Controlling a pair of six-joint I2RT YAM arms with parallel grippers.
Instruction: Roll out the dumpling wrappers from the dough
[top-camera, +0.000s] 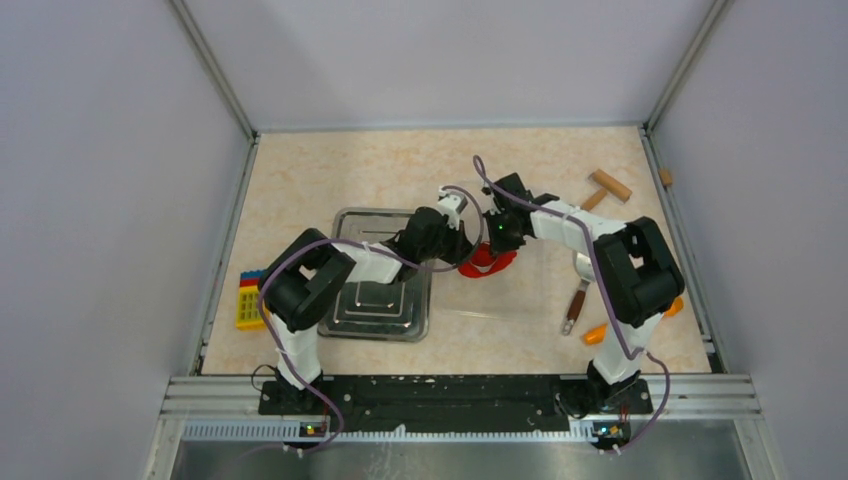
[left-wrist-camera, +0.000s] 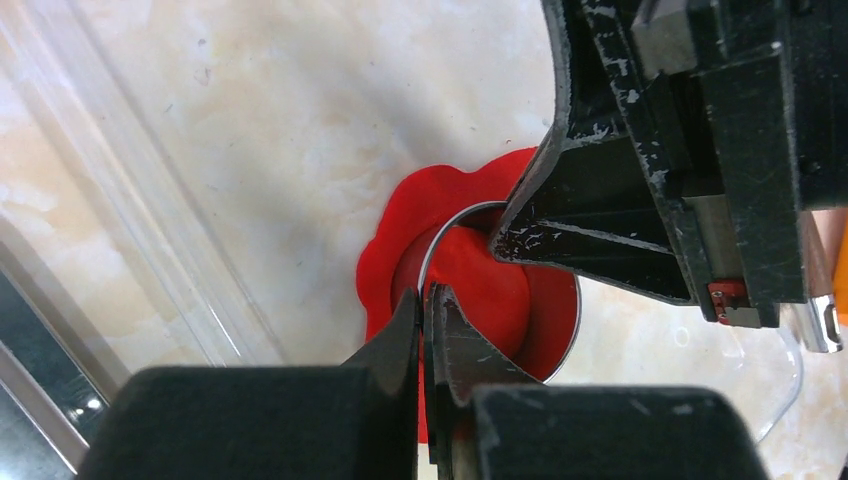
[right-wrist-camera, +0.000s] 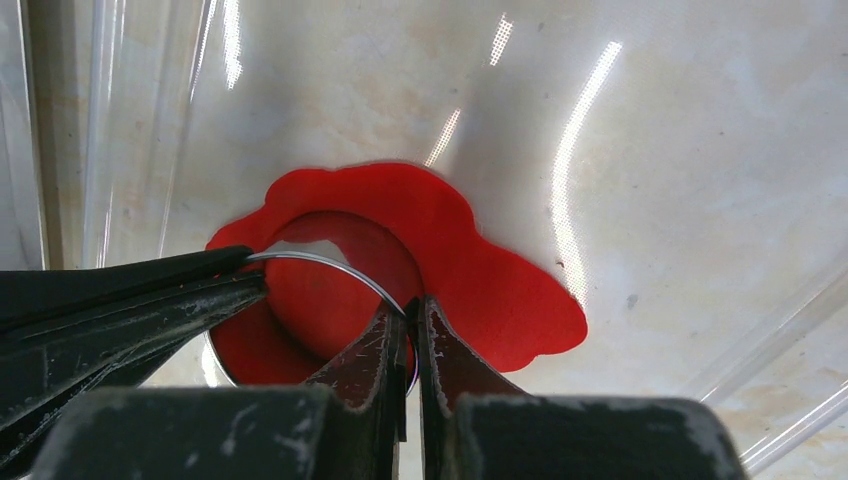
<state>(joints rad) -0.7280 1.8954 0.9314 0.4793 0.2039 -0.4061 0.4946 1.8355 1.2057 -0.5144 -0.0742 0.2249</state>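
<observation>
Closest to the lens, the right gripper (right-wrist-camera: 410, 318) was clenched on the thin rim of a metal ring cutter (right-wrist-camera: 330, 263), its two tips pressed together with only the rim between them. The left gripper (right-wrist-camera: 255, 270) pinched the same rim from the other side, also closed tight. Inside the ring sat a round red disc, the dumpling wrapper (right-wrist-camera: 320, 300). Around it lay the dough (right-wrist-camera: 480, 280), a flat irregular red sheet on a clear mat (right-wrist-camera: 700, 180), near the middle of the table (top-camera: 300, 170). A pale crescent on the ring's wall was only a reflection; no mat showed between ring and sheet. I judge the step in hand was to free the wrapper from the sheet. Whether the ring was raised I cannot tell. The next move calls for both grippers to open and let go of the rim.
</observation>
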